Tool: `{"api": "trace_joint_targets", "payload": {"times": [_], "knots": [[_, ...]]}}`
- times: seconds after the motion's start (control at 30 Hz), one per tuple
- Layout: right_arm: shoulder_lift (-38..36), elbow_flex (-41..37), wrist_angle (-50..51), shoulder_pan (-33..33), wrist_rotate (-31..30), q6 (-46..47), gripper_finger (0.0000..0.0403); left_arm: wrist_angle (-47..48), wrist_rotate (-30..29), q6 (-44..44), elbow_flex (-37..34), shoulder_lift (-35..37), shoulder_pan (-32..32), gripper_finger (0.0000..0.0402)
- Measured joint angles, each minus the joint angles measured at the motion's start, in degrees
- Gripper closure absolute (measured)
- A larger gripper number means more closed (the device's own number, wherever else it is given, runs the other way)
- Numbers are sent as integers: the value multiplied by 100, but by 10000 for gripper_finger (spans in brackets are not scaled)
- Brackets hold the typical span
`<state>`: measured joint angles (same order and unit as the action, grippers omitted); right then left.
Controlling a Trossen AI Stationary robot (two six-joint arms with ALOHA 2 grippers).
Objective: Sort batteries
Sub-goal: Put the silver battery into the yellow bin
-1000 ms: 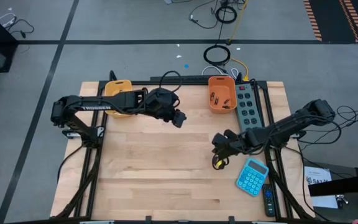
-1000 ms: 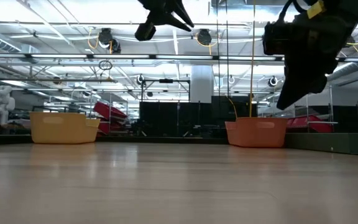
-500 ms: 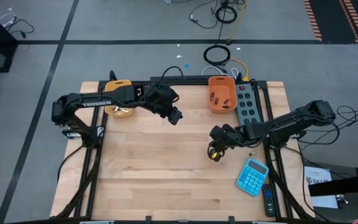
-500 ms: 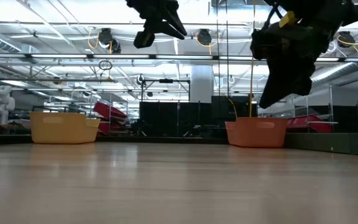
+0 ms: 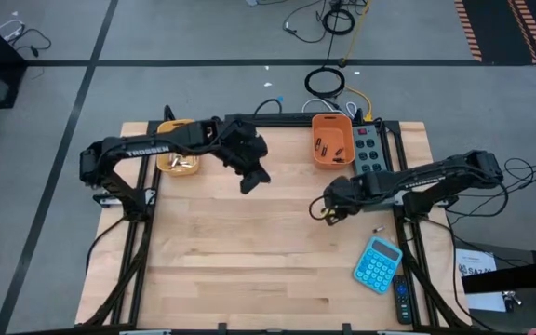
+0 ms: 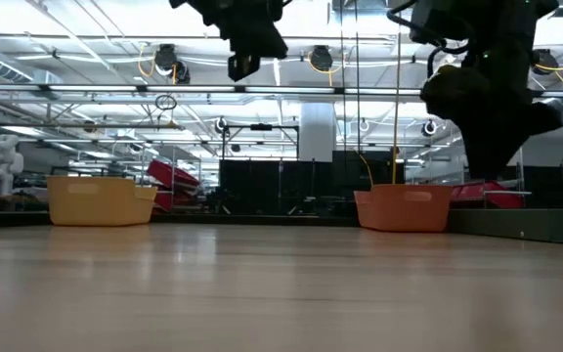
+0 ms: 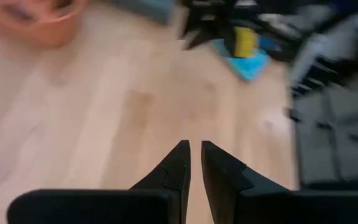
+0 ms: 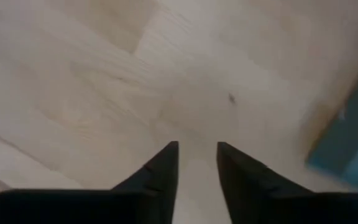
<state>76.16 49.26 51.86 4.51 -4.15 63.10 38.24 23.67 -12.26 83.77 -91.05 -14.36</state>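
The left pincer (image 5: 252, 179) hangs above the bare wooden surface (image 5: 240, 251), out in front of the yellow bin (image 5: 177, 158) and between that bin and the orange bin (image 5: 331, 141); in the left wrist view its 2 dark fingers (image 7: 180, 165) stand almost together, with only a thin slit between them and nothing in it; in the low view it shows high up (image 6: 245, 61), well clear of the surface.

The right pincer (image 5: 321, 208) hovers in front of the orange bin, toward the side of the grey power strip (image 5: 370, 158); in the right wrist view its fingers (image 8: 166, 163) stand apart with a clear gap, and only pale wood shows through it; it grips nothing; from the low view its dark bulk (image 6: 487, 88) hangs above the orange bin (image 6: 403, 208).

Some batteries (image 5: 182, 165) lie inside the yellow bin; others (image 5: 322, 146) lie as small dark pieces inside the orange bin; 1 small battery (image 5: 377, 227) lies loose on the wood between the power strip and the blue calculator (image 5: 378, 263), just beside the calculator's far edge and well apart from the right pincer.

A black remote (image 5: 404, 300) lies next to the calculator, toward the surface's edge.
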Motion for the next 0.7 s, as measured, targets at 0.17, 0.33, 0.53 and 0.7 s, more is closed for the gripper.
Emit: {"api": "trace_joint_targets", "payload": {"times": [0.17,0.33,0.53,0.7], "knots": [[0,21,-247,178,145,1851,263,-284,984,804,0,-11,-168,352],[20,28,-357,974,-1164,4246,256,-1058,1390,969,0,-11,-265,352],[55,30,472,1719,-1488,6017,265,-1833,2038,675,-70,-11,-331,352],[51,30,486,1773,-1240,6187,265,-1841,2151,659,-212,-11,-384,352]]}}
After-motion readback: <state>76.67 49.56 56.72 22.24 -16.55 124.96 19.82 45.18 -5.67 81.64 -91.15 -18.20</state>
